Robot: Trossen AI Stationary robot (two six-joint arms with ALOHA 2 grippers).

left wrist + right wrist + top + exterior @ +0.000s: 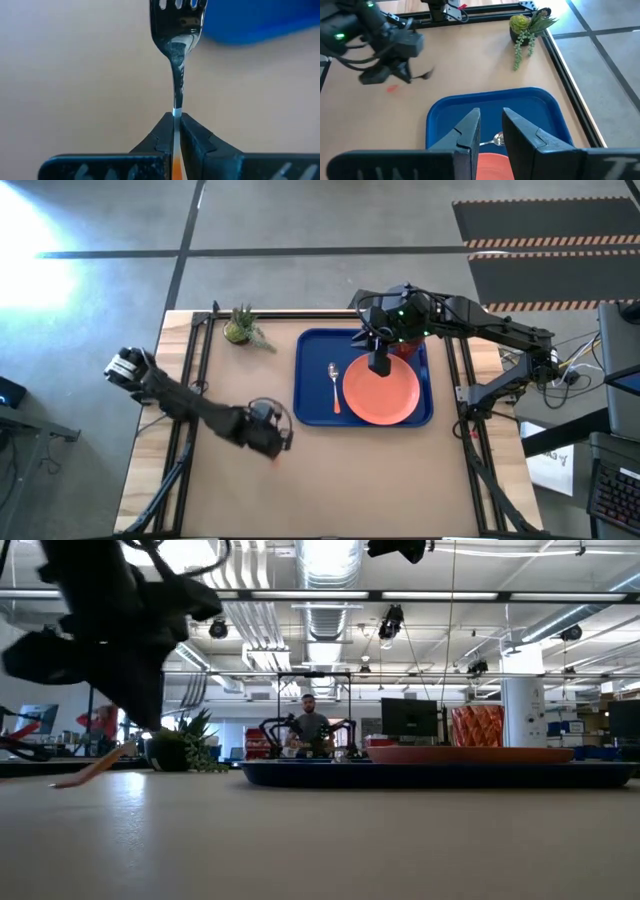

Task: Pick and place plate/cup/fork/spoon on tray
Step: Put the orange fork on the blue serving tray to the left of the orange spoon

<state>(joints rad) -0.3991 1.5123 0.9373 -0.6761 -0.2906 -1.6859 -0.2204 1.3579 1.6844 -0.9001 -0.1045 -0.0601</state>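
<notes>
The fork (176, 60) is held by its orange handle between the closed fingers (192, 137) of the left gripper (272, 442), tines pointing away from the wrist, over the bare tabletop (340, 480) left of centre and toward the near edge. The blue tray (310, 380) is seen at the far right part of the table, with the salmon-pink plate (385, 395) lying in its right half and the spoon (334, 385) laid in its left half, just beside the plate. The right gripper (380, 363) is held above the plate's far rim, its fingers (470, 132) narrowly parted and nothing between them. A small potted plant (241, 328) stands near the far edge. The red cup can be made out on the tray behind the plate.
</notes>
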